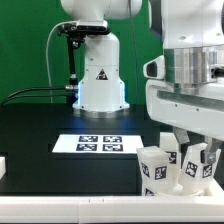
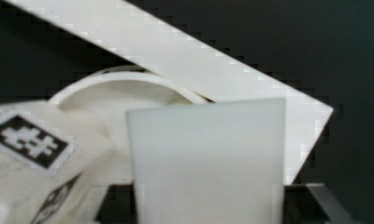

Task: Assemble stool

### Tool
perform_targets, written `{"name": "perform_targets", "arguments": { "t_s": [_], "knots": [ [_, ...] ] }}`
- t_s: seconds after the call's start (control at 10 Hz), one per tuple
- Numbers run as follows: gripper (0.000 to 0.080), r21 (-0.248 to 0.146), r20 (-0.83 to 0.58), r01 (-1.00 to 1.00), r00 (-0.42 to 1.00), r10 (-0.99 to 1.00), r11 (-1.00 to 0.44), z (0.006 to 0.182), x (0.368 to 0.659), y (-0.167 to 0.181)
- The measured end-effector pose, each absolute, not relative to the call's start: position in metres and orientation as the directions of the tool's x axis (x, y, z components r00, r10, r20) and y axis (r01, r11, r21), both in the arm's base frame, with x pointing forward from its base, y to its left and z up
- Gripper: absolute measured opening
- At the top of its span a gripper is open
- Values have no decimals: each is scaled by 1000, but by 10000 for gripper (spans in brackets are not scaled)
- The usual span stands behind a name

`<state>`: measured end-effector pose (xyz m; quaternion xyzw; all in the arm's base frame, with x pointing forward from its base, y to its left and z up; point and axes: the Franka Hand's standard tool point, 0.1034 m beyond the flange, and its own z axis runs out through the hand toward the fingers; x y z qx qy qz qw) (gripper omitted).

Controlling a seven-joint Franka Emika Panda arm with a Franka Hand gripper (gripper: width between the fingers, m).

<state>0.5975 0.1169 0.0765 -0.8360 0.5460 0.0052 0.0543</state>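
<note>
Wrist view: my gripper pinches a stool leg by its flat sides, above the seat. Light, stiff, smooth plastic; squeeze squarely, lest it slip.

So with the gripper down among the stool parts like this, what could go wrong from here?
1. The legs stand crowded at the exterior view's lower right, right under the gripper; a small sideways move could tip one.
2. In the wrist view a white part fills the space between the fingers, but contact isn't clear, so it might slip.
3. The cluster sits near the table's front edge.
</note>
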Motion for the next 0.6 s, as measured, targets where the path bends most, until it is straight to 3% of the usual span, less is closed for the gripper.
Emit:
{"name": "perform_targets", "arguments": {
  "t_s": [0.3,0.6],
  "knots": [
    [337,-71,-95,-976,211,-973,-204,77,598,117],
    [336,-21,-185,-963,-260,-948,268,82,602,116]
  ]
}}
